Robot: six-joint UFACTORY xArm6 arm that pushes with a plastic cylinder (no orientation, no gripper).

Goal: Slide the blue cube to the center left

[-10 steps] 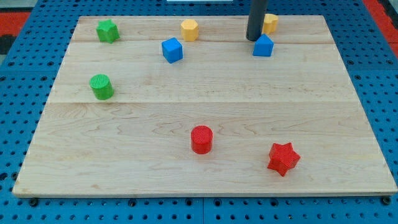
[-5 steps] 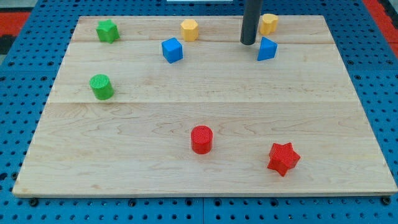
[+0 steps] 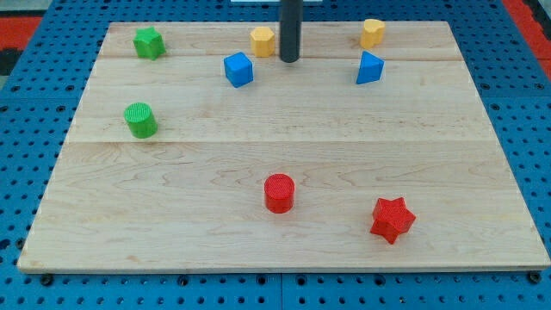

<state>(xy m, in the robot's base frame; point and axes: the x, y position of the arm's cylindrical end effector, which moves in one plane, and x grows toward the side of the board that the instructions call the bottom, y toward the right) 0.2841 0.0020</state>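
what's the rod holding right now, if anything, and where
Nothing is held; the rod can only push. My tip stands free on the board, just right of the yellow block and up-right of the blue cube, touching neither.

A pale wooden board made of joined planks fills most of the view, lit evenly with soft light. It rests on a blue pegboard surface dotted with regular rows of small holes, visible along every edge. Red patches show at the top corners.
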